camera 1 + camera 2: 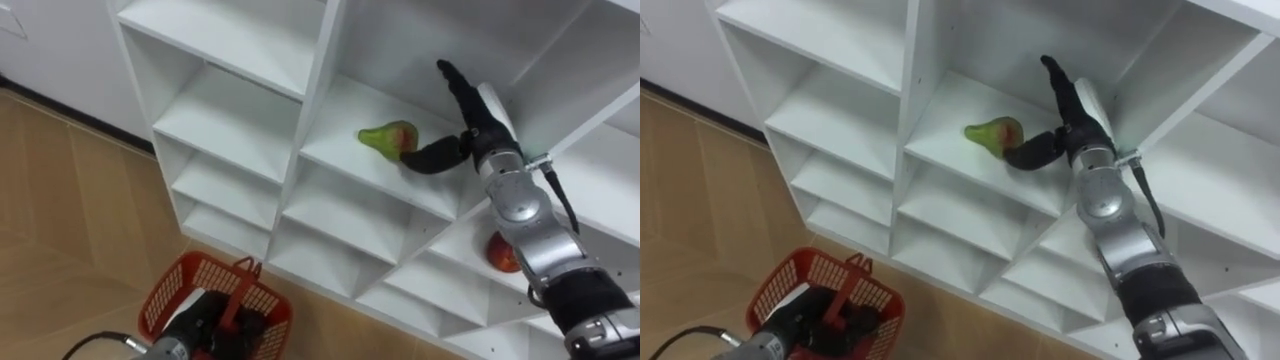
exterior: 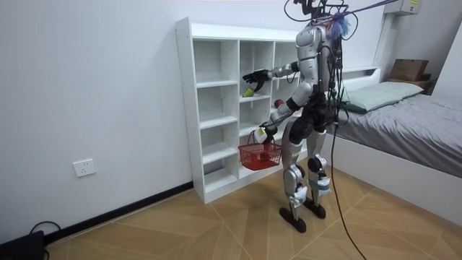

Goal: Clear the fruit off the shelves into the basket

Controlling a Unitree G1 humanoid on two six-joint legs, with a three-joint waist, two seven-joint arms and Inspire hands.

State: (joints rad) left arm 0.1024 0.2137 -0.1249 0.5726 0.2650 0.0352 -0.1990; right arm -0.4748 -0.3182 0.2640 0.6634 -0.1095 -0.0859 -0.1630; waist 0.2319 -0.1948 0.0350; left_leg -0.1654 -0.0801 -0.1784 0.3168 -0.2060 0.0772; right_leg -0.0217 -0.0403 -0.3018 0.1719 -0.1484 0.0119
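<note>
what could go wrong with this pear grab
1. The right hand is open beside the pear, with just the thumb close to it. Closing from the side might nudge the pear along the shelf or roll it off the front edge.
2. The basket hangs from the left hand, low and to the left of that cubby, so a dropped pear would likely miss it.

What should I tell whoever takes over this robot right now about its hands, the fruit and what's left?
Right hand: open inside a closet compartment, thumb at the pear, no grip yet.
Left hand: shut on the handle of the red basket, held low by the closet.
Done: unclear; the basket's contents can't be made out.
Left: grasp the pear and drop it in the basket, then fetch the red fruit one compartment lower, to the right.
</note>
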